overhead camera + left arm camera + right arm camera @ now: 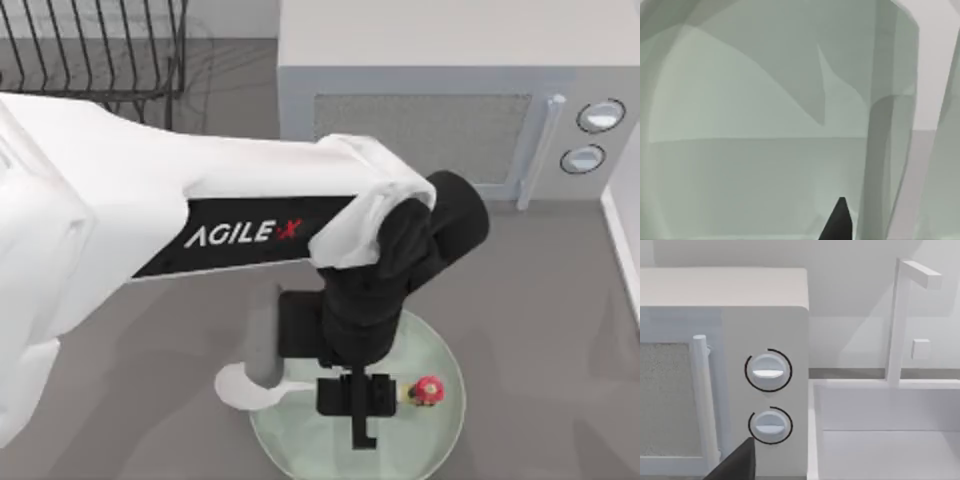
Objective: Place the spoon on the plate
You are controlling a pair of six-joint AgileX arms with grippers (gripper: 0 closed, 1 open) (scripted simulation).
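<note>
Left hand (pixel 361 420) hangs above the plate (pixel 440 435) at the bench's near edge; finger state cannot be determined. The spoon (pixel 245 386) lies across the plate, bowl overhanging its left rim, knob toward the right.

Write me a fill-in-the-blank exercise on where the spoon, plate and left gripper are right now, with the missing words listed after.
1. The left gripper hangs over the round pale-green glassy ____.
2. The white spoon has its wide bowl jutting past the plate's ____ rim in the top view.
3. The spoon's red-pink and yellow knob lies ____ the plate's rim.
4. The grey microwave carries ____ round dials beside its door handle.

Missing words: plate; left; inside; two
</note>
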